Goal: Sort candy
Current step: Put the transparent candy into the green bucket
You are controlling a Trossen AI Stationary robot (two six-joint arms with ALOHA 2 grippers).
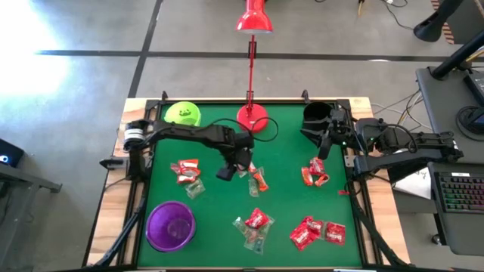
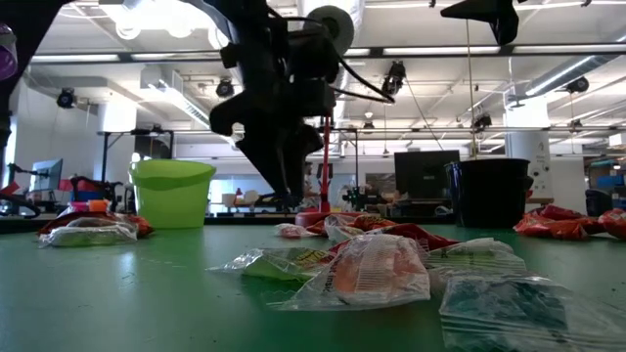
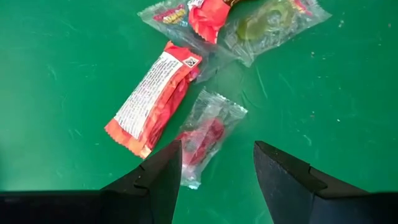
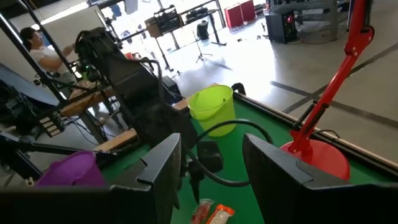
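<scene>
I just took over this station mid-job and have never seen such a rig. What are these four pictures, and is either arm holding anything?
It is a table robot with two dark arms, each ending in a two-finger hand. One picture looks straight down, one looks level across the green table, and two come from cameras on the wrists. On the table lie small shiny wrapped sweets in scattered heaps, a purple plastic cup, a lime-green cup, a black cup and a red desk lamp. The left hand hovers open just above a clear-wrapped red sweet, beside an orange-red packet. The right hand waits open near the black cup. Neither holds anything.
</scene>
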